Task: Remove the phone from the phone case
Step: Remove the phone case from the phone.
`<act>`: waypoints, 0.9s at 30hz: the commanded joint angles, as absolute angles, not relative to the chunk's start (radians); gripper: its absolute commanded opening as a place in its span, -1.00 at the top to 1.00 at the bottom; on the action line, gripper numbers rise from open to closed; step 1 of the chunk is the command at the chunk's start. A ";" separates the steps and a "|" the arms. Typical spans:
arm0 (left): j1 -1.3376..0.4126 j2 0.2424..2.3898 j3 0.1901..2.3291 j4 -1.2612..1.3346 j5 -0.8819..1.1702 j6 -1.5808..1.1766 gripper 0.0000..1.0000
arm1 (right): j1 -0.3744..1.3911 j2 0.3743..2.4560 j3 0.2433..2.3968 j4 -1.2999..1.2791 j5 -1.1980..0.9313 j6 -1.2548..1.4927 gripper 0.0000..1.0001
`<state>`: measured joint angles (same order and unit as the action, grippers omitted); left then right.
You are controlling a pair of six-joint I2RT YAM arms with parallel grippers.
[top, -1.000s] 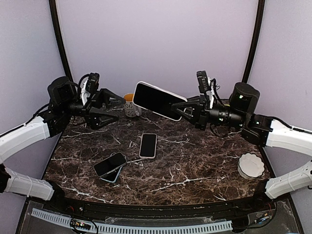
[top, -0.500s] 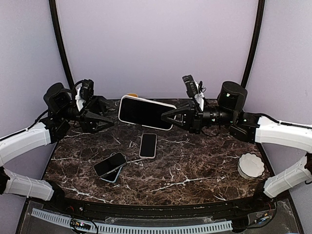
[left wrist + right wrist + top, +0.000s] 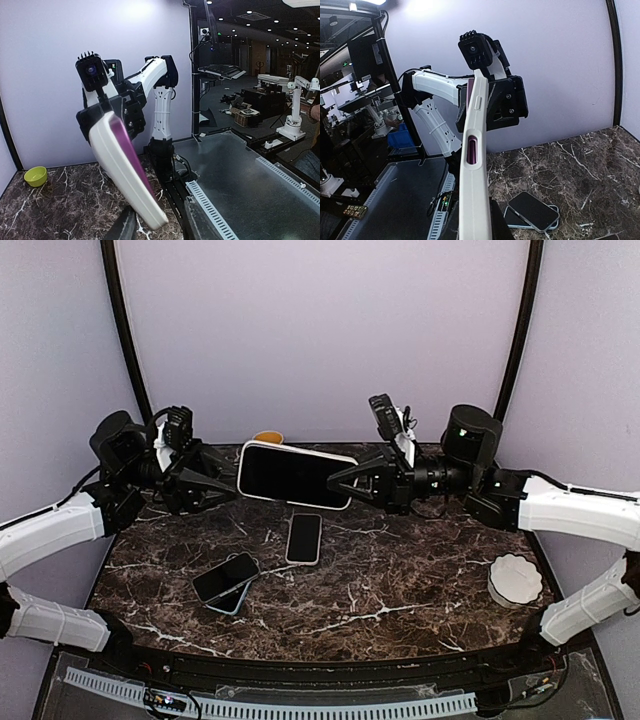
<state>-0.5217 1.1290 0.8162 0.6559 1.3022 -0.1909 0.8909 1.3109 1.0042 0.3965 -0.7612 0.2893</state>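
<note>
A phone with a dark screen sits in a white phone case [image 3: 293, 475] that hangs level above the back of the table, between my two arms. My right gripper [image 3: 338, 481] is shut on the case's right end. In the right wrist view the case [image 3: 474, 165] runs edge-on up the middle, with a purple strip of phone showing in a side slot. My left gripper [image 3: 226, 490] is at the case's left end. The left wrist view shows the case [image 3: 116, 160] slanting down beside one dark finger [image 3: 122, 227]; whether those jaws grip it does not show.
A second phone in a white case [image 3: 304, 538] lies mid-table. A dark phone lies skewed on a pale case [image 3: 226, 581] at front left, also seen as [image 3: 532, 211]. A yellow-green bowl [image 3: 35, 176] stands at the back, a white scalloped dish [image 3: 515, 579] at right.
My right arm has carried the cased phone left and levelled it. The left gripper's jaws have narrowed as the case's left end came up to them.
</note>
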 commanded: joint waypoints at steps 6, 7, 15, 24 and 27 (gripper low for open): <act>-0.550 1.136 0.813 0.651 1.317 -0.175 0.42 | 0.887 1.314 1.061 0.498 -0.811 0.284 1.00; -0.551 1.138 0.814 0.647 1.318 -0.172 0.45 | 0.887 1.316 1.060 0.502 -0.820 0.284 1.00; -0.586 1.143 0.819 0.605 1.332 -0.135 0.67 | 0.888 1.343 1.073 0.504 -0.910 0.282 1.00; -0.630 1.114 0.813 0.527 1.354 -0.060 0.86 | 0.888 1.369 1.089 0.465 -1.013 0.255 1.00; -0.637 1.106 0.802 0.536 1.355 -0.047 0.90 | 0.888 1.372 1.085 0.453 -1.042 0.241 1.00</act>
<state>-0.6044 1.1172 0.8162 0.5461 1.3407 -0.1131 0.8738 1.3617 1.0359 0.3962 -0.9710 0.2363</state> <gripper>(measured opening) 0.181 0.096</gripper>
